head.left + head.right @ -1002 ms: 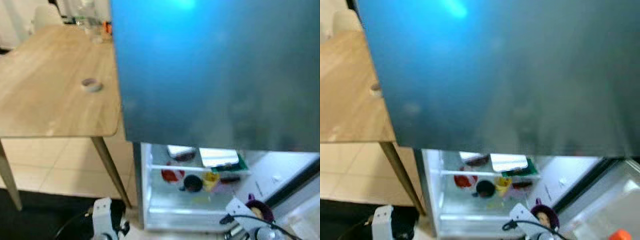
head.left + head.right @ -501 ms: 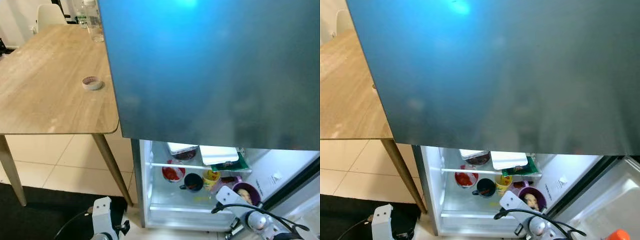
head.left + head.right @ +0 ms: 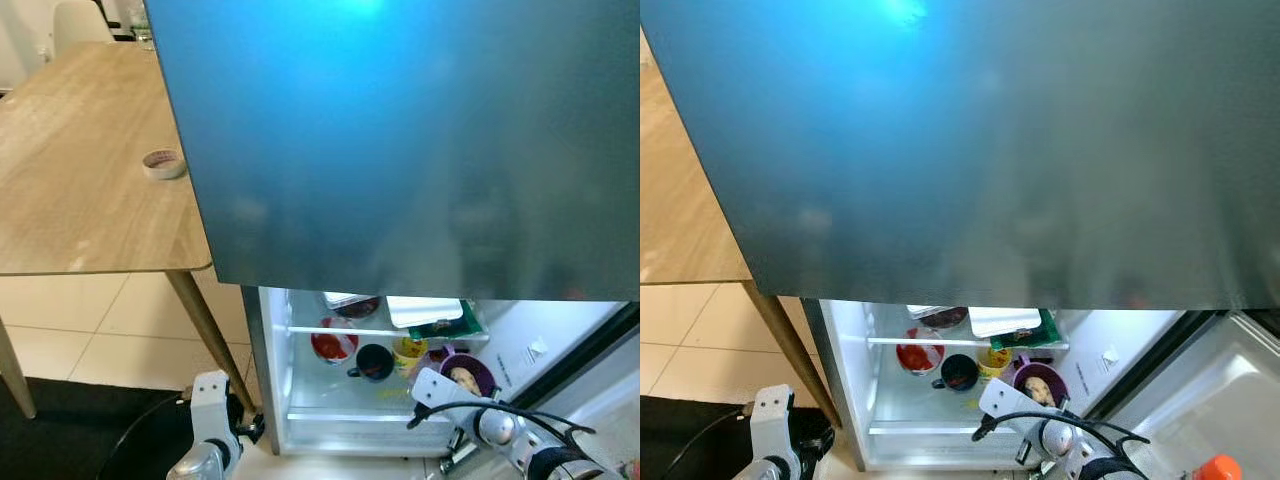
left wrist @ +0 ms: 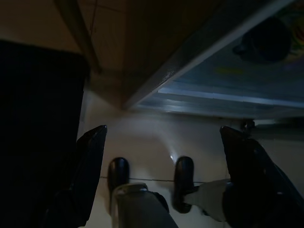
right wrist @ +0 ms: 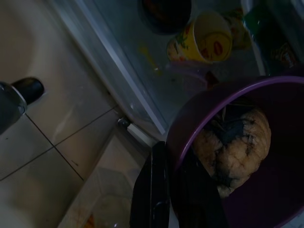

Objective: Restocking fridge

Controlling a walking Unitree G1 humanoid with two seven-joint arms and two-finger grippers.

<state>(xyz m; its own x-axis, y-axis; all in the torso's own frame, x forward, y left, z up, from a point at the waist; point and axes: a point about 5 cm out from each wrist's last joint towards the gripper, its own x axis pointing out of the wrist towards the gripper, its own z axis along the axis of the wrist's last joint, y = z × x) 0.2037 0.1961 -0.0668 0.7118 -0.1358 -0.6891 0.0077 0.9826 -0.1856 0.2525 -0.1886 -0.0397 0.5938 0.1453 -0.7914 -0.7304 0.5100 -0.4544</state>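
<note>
Now the right pincer (image 5: 164, 190) is clamped on the rim of the purple bowl (image 3: 466, 372), which hangs at the open fridge (image 3: 300, 400) mouth, at about three o'clock from the yellow cup (image 3: 409, 352) on the lower shelf; ease it in level, clear of the dark mug (image 3: 372, 362), and set it down before letting go; the left pincer (image 4: 161, 175), spread open, hangs idle over the floor.

head cams look down, wrists near fridge (image 3: 330, 400)
</note>
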